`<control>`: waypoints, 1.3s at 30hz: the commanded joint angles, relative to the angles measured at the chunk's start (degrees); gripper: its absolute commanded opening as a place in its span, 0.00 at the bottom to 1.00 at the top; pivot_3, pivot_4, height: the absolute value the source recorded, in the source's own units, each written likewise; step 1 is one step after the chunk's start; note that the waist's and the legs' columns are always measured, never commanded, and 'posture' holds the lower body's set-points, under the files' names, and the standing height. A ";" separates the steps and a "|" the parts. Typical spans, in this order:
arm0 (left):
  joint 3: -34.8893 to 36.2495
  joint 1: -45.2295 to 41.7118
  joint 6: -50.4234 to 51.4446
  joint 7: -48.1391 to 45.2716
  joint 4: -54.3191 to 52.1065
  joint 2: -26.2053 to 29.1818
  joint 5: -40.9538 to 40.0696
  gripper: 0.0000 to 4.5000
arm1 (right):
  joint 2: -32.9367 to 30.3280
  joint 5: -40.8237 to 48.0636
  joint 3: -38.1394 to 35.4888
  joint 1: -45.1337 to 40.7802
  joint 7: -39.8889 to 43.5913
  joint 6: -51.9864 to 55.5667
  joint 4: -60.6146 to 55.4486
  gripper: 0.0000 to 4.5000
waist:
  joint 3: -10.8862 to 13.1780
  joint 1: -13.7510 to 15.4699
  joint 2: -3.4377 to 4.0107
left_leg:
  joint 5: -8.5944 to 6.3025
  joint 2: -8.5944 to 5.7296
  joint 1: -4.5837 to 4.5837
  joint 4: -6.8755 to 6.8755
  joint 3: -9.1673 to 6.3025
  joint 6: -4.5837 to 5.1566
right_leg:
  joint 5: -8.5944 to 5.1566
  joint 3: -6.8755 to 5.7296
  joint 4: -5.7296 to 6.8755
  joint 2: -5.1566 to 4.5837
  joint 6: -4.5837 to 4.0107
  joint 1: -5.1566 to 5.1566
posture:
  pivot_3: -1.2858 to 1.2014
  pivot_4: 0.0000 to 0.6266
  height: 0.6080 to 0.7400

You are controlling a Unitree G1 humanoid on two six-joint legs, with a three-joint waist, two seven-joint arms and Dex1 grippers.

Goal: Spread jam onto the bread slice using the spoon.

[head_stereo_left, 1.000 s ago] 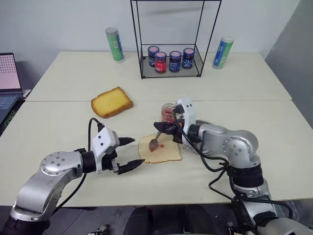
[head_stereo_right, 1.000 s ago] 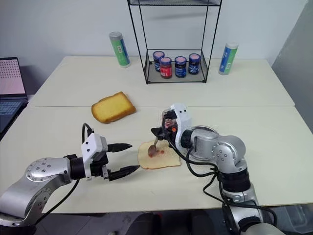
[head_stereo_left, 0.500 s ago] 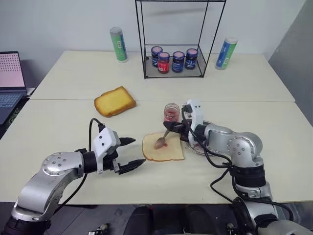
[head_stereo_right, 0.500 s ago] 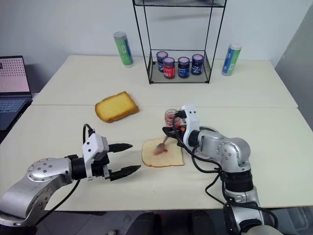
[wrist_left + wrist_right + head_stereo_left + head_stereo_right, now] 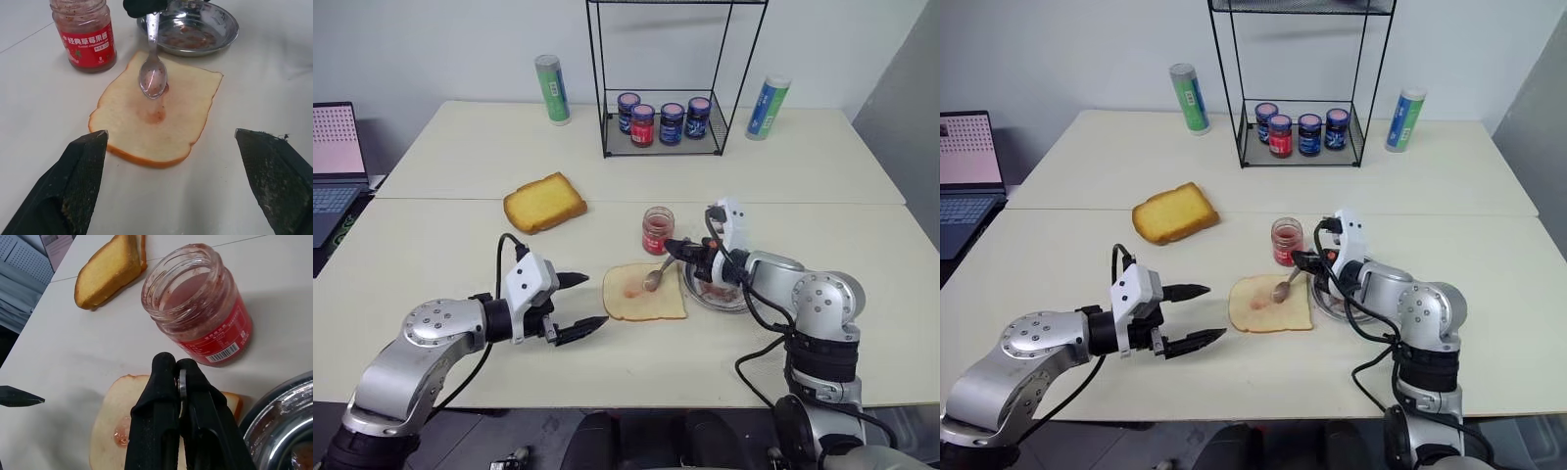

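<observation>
My right tool [image 5: 680, 248] is clamped tight on the handle of the spoon [image 5: 152, 73]; the bowl hangs over the middle of the bread slice [image 5: 644, 292], with traces of jam clinging to it. My left tool [image 5: 578, 305] stands wide open and empty, just beside the slice's left edge, not touching it.

The jam [image 5: 155, 115] is one small pink smear near the slice's centre; the rest of the crumb looks bare. The glass jar [image 5: 657, 230] stands just behind the slice, the steel dish [image 5: 195, 34] to its right on the surface.

Risks, as I judge them:
- Nothing pins the slice. A firm drag of the spoon could slide or rotate it on the surface.
- Pressing the bowl's edge too hard may tear the soft crumb.
- The jar is near my right wrist; a wide sweep could knock it over.
- There is little jam on the spoon, so coverage is likely thin without another scoop.
</observation>
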 commanded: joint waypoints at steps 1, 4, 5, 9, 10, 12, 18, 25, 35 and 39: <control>0.22 -0.75 -1.24 -0.29 -0.77 -0.10 -0.08 0.97 | -0.28 1.09 -4.35 -0.20 -1.77 3.56 -2.75 0.02 | 0.00 0.00 0.00 | 0.00 0.00 0.00 0.00 0.00 0.00 | 0.00 0.00 0.00 0.00 0.00 0.00 | 0.52 0.24 1.00; 0.28 -0.85 -1.39 -0.46 -0.45 -0.10 0.02 0.97 | 1.84 4.06 -8.92 -0.92 -1.66 7.52 -2.76 0.02 | 0.00 -0.02 0.00 | 0.00 0.00 0.00 0.00 0.00 0.00 | 0.00 0.00 0.00 0.00 0.00 0.00 | 0.52 0.24 1.00; 0.26 -0.90 -1.39 -0.45 -0.40 -0.13 0.06 0.97 | 3.14 5.02 -10.90 -1.29 -1.77 8.85 -2.44 0.02 | 0.00 -0.04 0.00 | 0.00 0.01 0.00 -0.01 0.00 0.00 | 0.00 0.00 0.00 0.01 0.00 0.00 | 0.52 0.24 1.00; 0.08 -1.04 -1.20 -0.28 -0.55 -0.28 0.07 0.97 | 10.19 7.36 -18.58 -4.19 -3.93 12.96 -1.01 0.02 | 0.01 -0.44 0.01 | 0.00 0.02 0.00 -0.02 0.00 0.00 | 0.00 0.00 0.01 0.02 0.00 -0.01 | 0.52 0.24 1.00; 0.06 -1.10 -1.18 -0.27 -0.52 -0.28 0.09 0.97 | 12.03 7.53 -19.66 -4.92 -4.76 13.42 -0.79 0.02 | 0.01 -0.56 0.01 | 0.00 0.03 0.01 -0.03 -0.01 0.00 | 0.00 0.00 0.02 0.03 0.00 -0.01 | 0.52 0.24 1.00; 0.04 -1.18 -1.15 -0.25 -0.45 -0.28 0.14 0.97 | 14.76 7.55 -20.95 -5.88 -6.43 13.71 -0.51 0.02 | 0.00 -0.73 0.02 | 0.00 0.05 0.02 -0.05 -0.01 0.00 | 0.01 0.00 0.04 0.05 -0.01 -0.03 | 0.52 0.24 1.00; -0.01 -1.30 -0.95 -0.02 -0.71 -0.30 0.28 0.97 | 18.07 5.37 -18.32 -4.70 -7.82 11.65 2.91 0.02 | 0.01 -0.72 0.03 | 0.00 0.03 0.02 -0.05 0.03 0.00 | 0.01 0.02 0.01 0.04 -0.01 -0.02 | 0.52 0.24 1.00; 0.08 -1.08 -1.05 0.02 -0.90 -0.10 0.47 0.97 | 15.83 3.39 -14.68 -1.94 -7.66 9.21 5.55 0.02 | 0.01 -0.74 0.03 | 0.00 0.04 0.03 -0.06 0.02 0.00 | 0.01 0.02 0.02 0.05 -0.01 -0.03 | 0.52 0.24 1.00; 0.26 -0.76 -1.38 -0.25 -0.74 0.00 0.63 0.97 | 10.63 4.93 -18.61 -2.52 -5.30 12.64 3.33 0.02 | 0.00 -0.73 0.03 | 0.00 0.04 0.03 -0.07 0.02 0.00 | 0.01 0.02 0.02 0.05 -0.01 -0.03 | 0.52 0.24 1.00; 0.15 -1.04 -1.42 -0.34 -0.54 -0.12 0.69 0.97 | 12.98 7.65 -20.70 -4.95 -6.36 13.71 2.11 0.02 | 0.00 -0.72 0.03 | 0.00 0.04 0.03 -0.06 0.02 0.00 | 0.01 0.02 0.01 0.05 -0.01 -0.03 | 0.52 0.24 1.00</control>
